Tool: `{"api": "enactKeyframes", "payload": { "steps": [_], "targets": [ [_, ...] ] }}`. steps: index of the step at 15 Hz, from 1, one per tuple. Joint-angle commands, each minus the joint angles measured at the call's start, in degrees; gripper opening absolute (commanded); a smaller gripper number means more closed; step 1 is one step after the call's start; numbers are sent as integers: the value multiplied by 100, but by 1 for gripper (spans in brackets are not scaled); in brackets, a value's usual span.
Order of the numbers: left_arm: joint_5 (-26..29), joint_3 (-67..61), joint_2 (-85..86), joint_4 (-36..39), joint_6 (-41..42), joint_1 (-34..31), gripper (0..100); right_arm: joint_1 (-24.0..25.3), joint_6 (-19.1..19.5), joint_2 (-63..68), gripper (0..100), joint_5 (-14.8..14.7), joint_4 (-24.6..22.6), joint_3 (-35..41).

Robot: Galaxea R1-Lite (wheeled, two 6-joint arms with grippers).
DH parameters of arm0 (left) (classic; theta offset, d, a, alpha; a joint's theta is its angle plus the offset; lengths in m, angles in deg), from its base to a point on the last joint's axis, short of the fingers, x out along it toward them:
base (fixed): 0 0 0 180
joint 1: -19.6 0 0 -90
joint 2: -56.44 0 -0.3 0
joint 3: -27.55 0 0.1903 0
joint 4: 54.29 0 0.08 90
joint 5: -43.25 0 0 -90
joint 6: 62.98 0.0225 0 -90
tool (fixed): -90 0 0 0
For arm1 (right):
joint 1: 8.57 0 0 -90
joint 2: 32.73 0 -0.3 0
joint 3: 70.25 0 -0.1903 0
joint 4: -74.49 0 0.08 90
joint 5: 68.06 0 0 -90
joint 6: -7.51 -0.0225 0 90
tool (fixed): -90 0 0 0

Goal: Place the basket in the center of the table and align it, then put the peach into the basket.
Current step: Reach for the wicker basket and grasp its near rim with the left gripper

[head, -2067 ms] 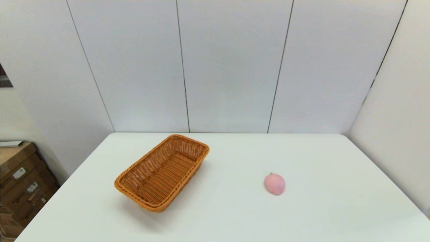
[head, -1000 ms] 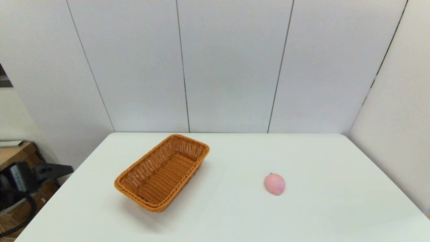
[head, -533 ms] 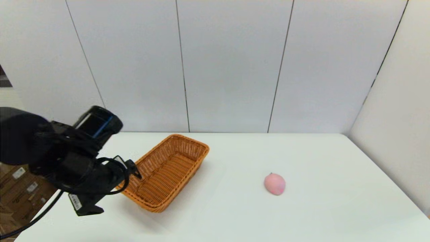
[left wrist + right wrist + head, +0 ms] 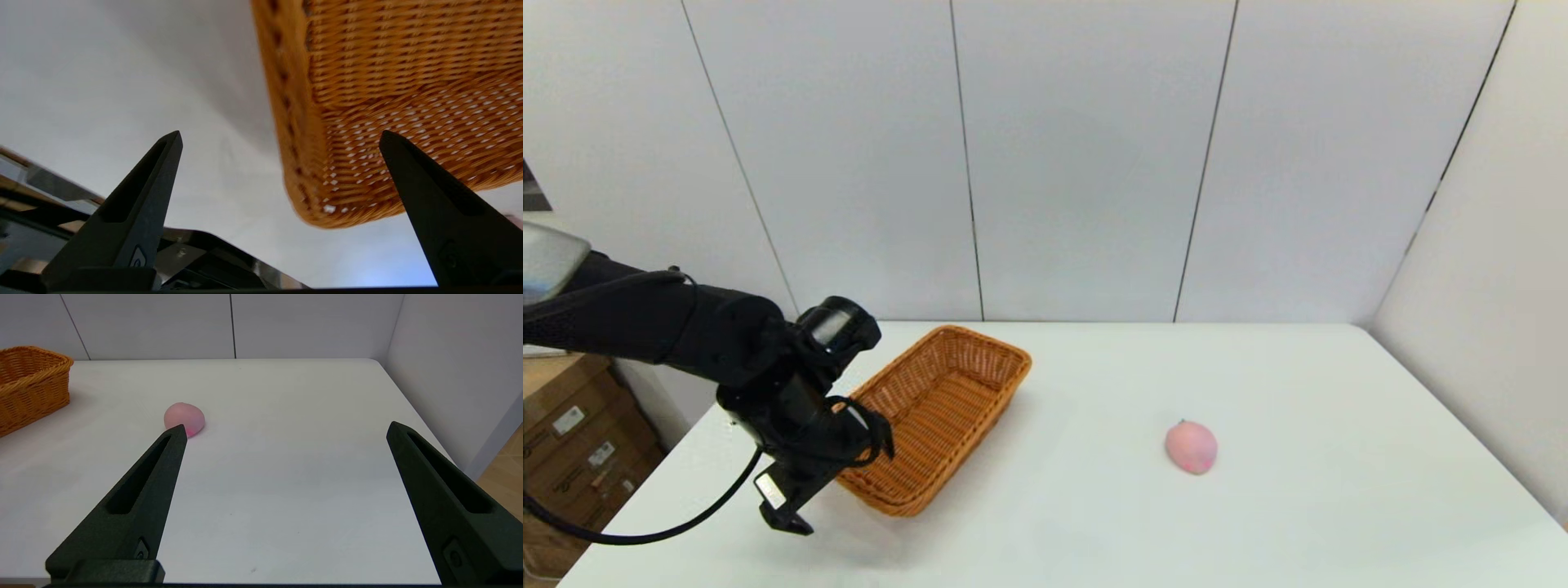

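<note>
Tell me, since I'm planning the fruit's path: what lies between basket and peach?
Only bare white table separates the woven orange-brown wicker basket and small pink peach, per the head view.

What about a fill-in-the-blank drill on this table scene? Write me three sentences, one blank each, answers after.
1. The left tool hovers open at the near corner of the ____.
2. The peach lies on the table, to the basket's ____.
3. The right tool is open and holds ____.

Missing words: basket; right; nothing
</note>
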Motion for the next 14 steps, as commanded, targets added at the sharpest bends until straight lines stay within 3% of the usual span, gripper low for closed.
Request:
{"api": "enactKeyframes", "payload": {
  "steps": [1, 14],
  "targets": [
    [70, 19, -359, 415, 76, -181, 100, 0, -8, -1, 100, 0, -11, 2],
    [97, -96, -1001, 1417, 137, -189, 100, 0, -17, -1, 100, 0, -11, 2]
  ]
}}
